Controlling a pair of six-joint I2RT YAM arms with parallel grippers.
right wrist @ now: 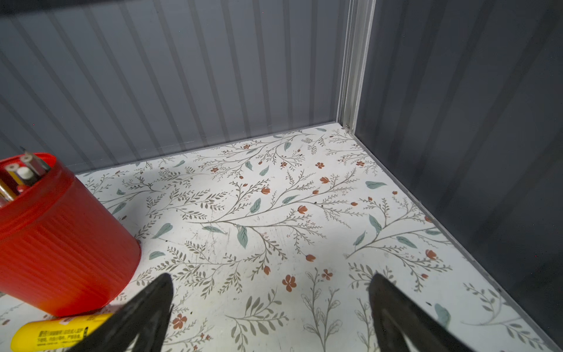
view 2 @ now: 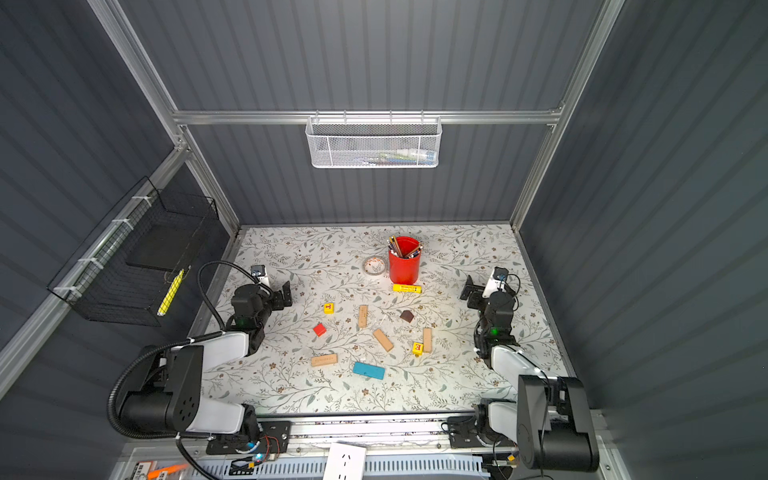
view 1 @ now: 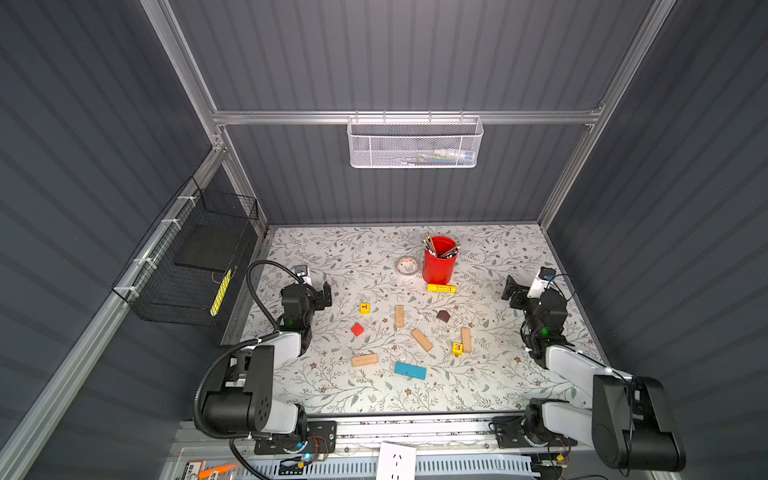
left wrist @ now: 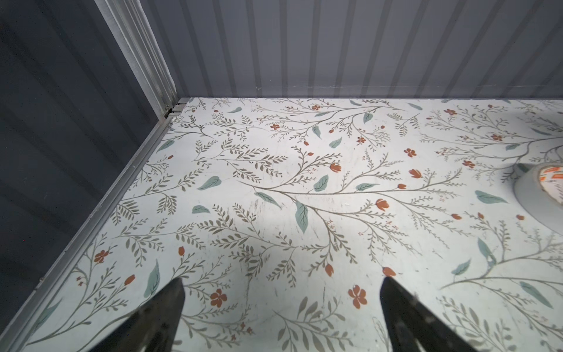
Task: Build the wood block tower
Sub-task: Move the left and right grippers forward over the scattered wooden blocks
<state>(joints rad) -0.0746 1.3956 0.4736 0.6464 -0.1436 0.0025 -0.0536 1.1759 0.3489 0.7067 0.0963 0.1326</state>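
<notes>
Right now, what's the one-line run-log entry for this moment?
stage: tower not started | blocks: loose on table, none stacked | left gripper: open, empty | right gripper: open, empty

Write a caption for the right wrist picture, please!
Open right gripper hovers above the floral table, beside a red cup of pencils and a yellow printed tube.

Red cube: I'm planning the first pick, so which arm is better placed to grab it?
Probably left. The red cube lies on that arm's side; the left gripper is open and empty. The right gripper sits beyond the tan bars.
</notes>
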